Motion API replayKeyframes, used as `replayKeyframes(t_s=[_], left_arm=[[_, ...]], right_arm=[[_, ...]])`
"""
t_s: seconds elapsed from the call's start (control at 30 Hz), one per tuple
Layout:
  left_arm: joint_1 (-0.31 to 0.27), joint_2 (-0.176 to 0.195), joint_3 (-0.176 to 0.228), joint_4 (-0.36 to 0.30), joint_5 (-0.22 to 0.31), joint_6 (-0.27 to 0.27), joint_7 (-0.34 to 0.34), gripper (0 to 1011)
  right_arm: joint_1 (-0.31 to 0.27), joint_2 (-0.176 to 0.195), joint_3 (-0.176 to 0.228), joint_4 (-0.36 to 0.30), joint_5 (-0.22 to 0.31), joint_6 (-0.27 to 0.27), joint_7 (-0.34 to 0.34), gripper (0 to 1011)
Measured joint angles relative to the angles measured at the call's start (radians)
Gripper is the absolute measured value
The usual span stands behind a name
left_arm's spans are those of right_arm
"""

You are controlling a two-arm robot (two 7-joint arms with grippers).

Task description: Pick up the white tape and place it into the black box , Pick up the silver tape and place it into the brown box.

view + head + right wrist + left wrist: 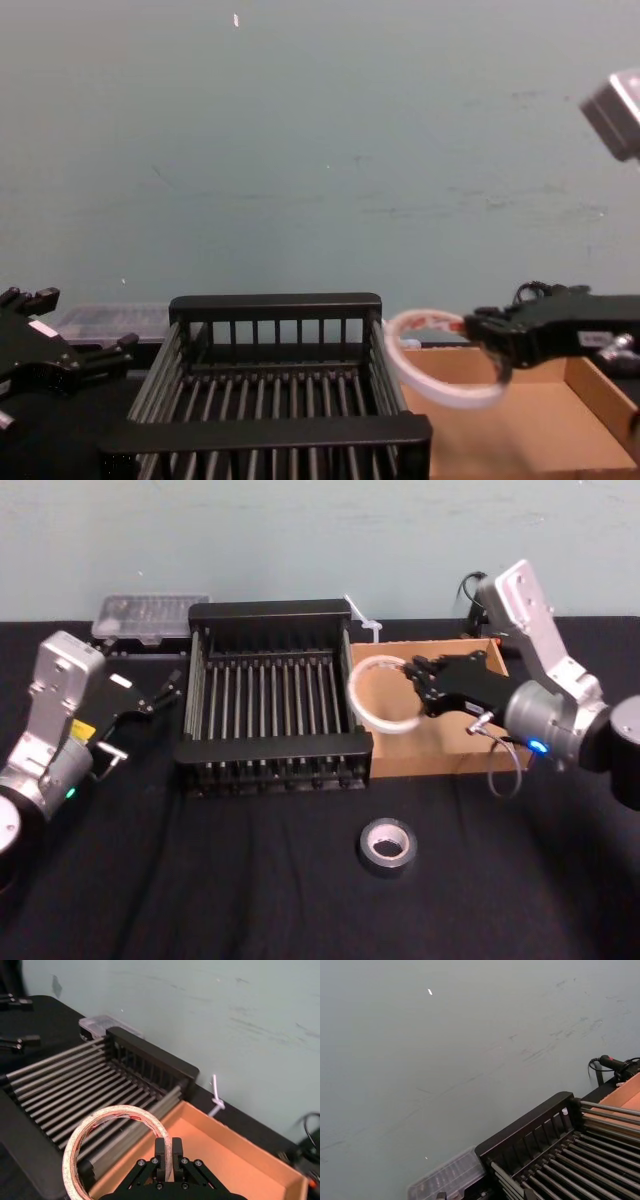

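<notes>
My right gripper [410, 676] is shut on the white tape [356, 696], pinching the band of the roll between its fingers. The roll hangs upright over the left end of the brown box [440, 748], close to the right rim of the black box [270, 610]. The right wrist view shows the grip [168, 1152] on the white tape [95, 1122], with red marks on its core. The silver tape [388, 867] lies flat on the black table in front of both boxes. At the left of the black box my left gripper [160, 692] is parked and open.
A clear plastic case [150, 615] lies behind the black box at the back left. A small white plastic piece [362, 620] and a black cable [472, 592] sit near the wall behind the brown box. The table is covered in black cloth.
</notes>
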Motion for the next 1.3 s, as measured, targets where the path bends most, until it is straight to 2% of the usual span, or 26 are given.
replayKeyframes(t_s=[0.63, 1.1, 1.3], left_arm=[[0.000, 0.000, 0.000, 0.000, 0.000, 0.000, 0.000, 1001], [0.000, 0.000, 0.000, 0.000, 0.000, 0.000, 0.000, 1001], [0.000, 0.000, 0.000, 0.000, 0.000, 0.000, 0.000, 1001]], right_arm=[[0.096, -0.085, -0.082, 0.066, -0.063, -0.028, 0.033, 87], [0.135, -0.153, -0.102, 0.130, -0.108, -0.045, 0.006, 87], [0.134, -0.151, -0.102, 0.129, -0.108, -0.045, 0.006, 87]])
